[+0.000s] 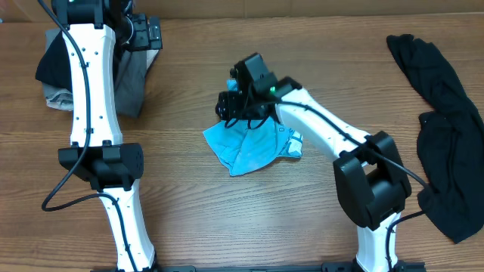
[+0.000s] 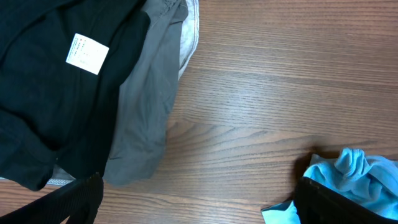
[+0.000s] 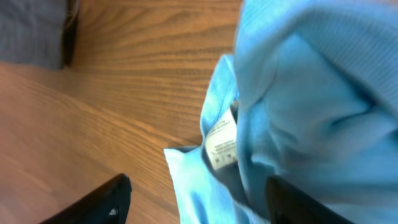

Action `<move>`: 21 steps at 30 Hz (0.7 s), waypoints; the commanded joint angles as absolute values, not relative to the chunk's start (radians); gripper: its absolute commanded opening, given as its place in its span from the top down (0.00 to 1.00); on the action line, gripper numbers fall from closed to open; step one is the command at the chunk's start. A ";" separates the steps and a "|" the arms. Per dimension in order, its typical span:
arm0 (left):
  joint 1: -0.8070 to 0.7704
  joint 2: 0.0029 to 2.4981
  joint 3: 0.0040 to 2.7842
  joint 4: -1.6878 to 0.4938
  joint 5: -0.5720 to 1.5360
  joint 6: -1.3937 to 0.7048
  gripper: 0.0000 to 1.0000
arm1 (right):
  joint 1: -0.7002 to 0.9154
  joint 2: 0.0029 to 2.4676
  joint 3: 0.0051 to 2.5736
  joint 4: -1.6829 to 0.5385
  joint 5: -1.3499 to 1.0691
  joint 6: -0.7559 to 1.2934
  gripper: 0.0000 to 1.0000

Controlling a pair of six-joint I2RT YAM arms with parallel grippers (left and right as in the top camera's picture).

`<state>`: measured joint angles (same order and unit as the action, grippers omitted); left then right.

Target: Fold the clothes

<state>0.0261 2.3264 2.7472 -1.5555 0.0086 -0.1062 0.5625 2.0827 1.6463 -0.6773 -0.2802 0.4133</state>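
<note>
Three lots of clothes lie on the table [image 1: 227, 227] in the overhead view. A black and grey pile [image 1: 53, 75] sits far left under the left gripper [image 1: 140, 34], and a black garment [image 1: 446, 128] lies at the right edge. The crumpled blue T-shirt [image 1: 253, 147] is in the middle, with the right gripper [image 1: 231, 106] at its upper left edge. That gripper's body hides what its fingers are doing there.

In the left wrist view, the fingers stand wide apart and hold nothing, with the pile to one side. Only their tips show.

In the right wrist view, the fingers also stand apart. Blue cloth bunches between them and behind one of them, with a care label [image 3: 222, 146] in the gap. I judge nothing is pinched. Closing here could catch several layers at once, and the T-shirt would then lift as a lump instead of spreading flat. Its collar, sleeves and hem cannot be told apart.
</note>
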 commanded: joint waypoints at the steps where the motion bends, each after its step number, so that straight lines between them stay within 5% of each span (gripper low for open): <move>1: 0.018 2.328 2.751 -1.554 0.019 -0.119 0.00 | 0.532 2.024 1.776 -0.792 -0.241 0.313 0.23; 8: 0.018 2.328 2.751 -1.552 0.020 -0.119 0.00 | 0.530 2.028 1.775 -0.955 -0.226 0.206 0.27; 21: 0.018 2.328 2.751 -1.552 0.020 -0.120 0.00 | 0.581 2.088 1.647 -0.857 -0.097 0.156 0.35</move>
<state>0.0261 2.3264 2.7472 -1.5547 0.0120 -0.1062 0.5789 2.0762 1.6627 -0.8749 -0.1684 0.1776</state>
